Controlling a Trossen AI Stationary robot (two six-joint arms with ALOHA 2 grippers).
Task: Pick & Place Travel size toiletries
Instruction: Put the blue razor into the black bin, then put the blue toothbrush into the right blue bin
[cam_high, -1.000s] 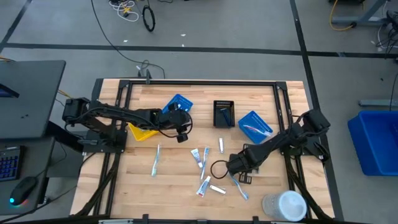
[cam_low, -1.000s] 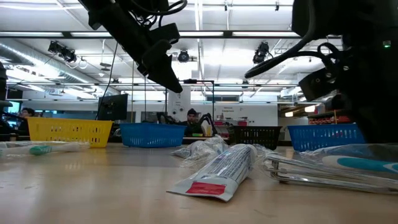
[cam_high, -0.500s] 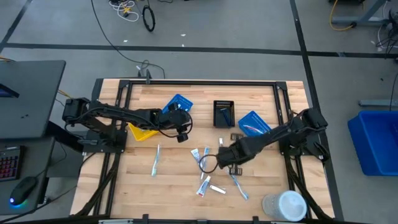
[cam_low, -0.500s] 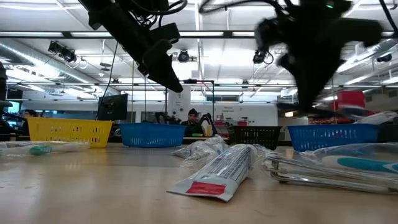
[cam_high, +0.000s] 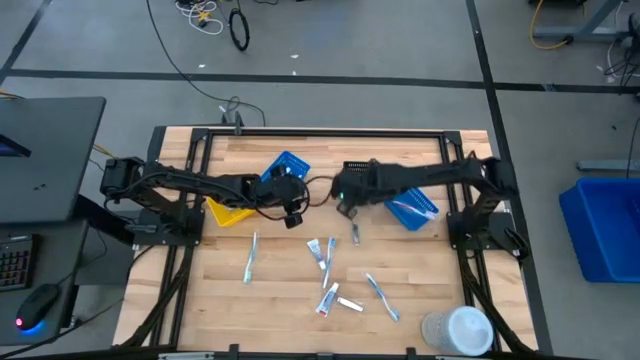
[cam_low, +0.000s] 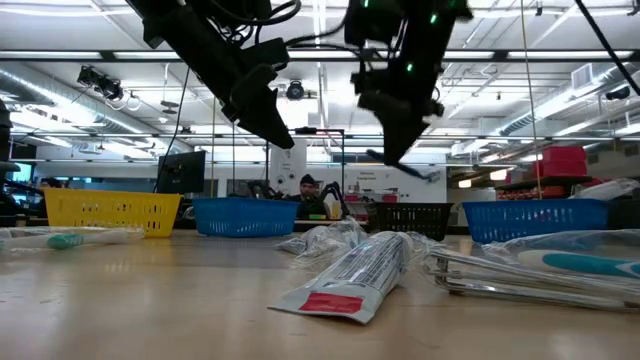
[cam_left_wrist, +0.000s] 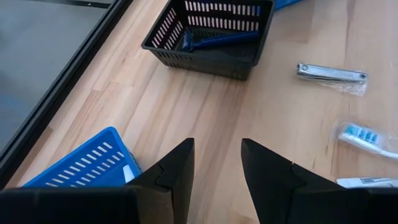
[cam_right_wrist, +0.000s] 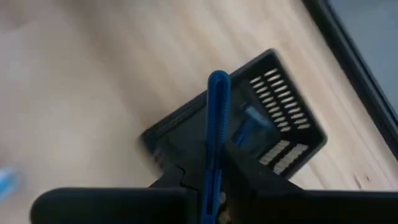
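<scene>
Right hand (cam_high: 345, 205) clamped on a slim blue-handled item (cam_right_wrist: 216, 134), probably a razor or toothbrush, held end-on between the fingers and raised off the counter (cam_high: 420, 290), just short of the black basket (cam_high: 360, 183); apparently carried there so it can drop in beside the blue-handled piece (cam_left_wrist: 214, 40) already lying inside. Left hand (cam_left_wrist: 217, 165) hanging in wait at the front right of the left blue basket (cam_high: 287, 166), fingers apart and empty, kept clear of the right arm's path.

Nearest in the low view: a red-and-white toothpaste tube (cam_low: 350, 275) and wrapped toothbrushes (cam_low: 545, 268), loose on the wood, seemingly awaiting sorting. Beyond them: more tubes and brushes scattered mid-counter (cam_high: 328, 275), one toothbrush (cam_high: 250, 257) apart toward the left. Farther back: the second blue basket (cam_high: 412, 203), some items already in it. Off at the near corner: a white round lidded container (cam_high: 458, 329).
</scene>
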